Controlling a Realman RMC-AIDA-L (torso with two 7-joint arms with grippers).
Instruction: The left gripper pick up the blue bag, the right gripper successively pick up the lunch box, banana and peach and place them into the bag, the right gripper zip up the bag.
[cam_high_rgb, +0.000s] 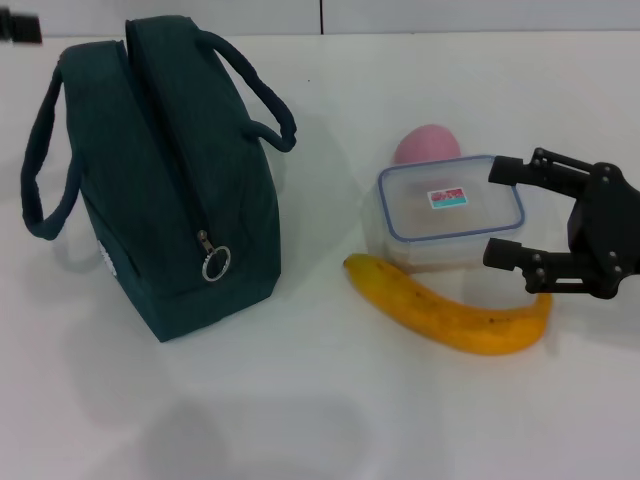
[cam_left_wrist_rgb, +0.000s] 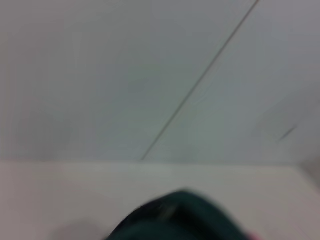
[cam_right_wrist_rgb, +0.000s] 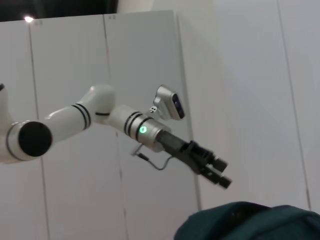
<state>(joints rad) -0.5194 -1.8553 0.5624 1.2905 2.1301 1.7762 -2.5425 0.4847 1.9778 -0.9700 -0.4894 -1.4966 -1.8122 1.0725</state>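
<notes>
On the white counter (cam_high_rgb: 330, 400), the head view shows the blue bag (cam_high_rgb: 175, 190) standing upright on the robot's left, its top zipper drawn along the ridge with a ring pull (cam_high_rgb: 216, 263) hanging at the near end and its two handles (cam_high_rgb: 265, 100) arching to either side. To the robot's right of the bag lies the lunch box (cam_high_rgb: 450, 210), lid on, with its small sticker facing up. The peach (cam_high_rgb: 428, 144) sits just behind the box, partly hidden by it. The banana (cam_high_rgb: 450, 310) lies just in front of the box, curving along its near side.

The right gripper (cam_high_rgb: 505, 212) reaches in from the right edge at the end of the lunch box. Its jaws stand wide open, one finger by the far corner of the box and the other by the near corner, just above the banana's tip; they hold nothing.

The left gripper (cam_right_wrist_rgb: 224, 173) barely shows at the top left edge of the head view, but the right wrist view shows it held in the air above the dark top of the bag, on a white arm with a green light at the wrist. Its fingers are wide open and nothing is held. The left wrist view gives only a blurred piece of the bag's top below a pale wall.
</notes>
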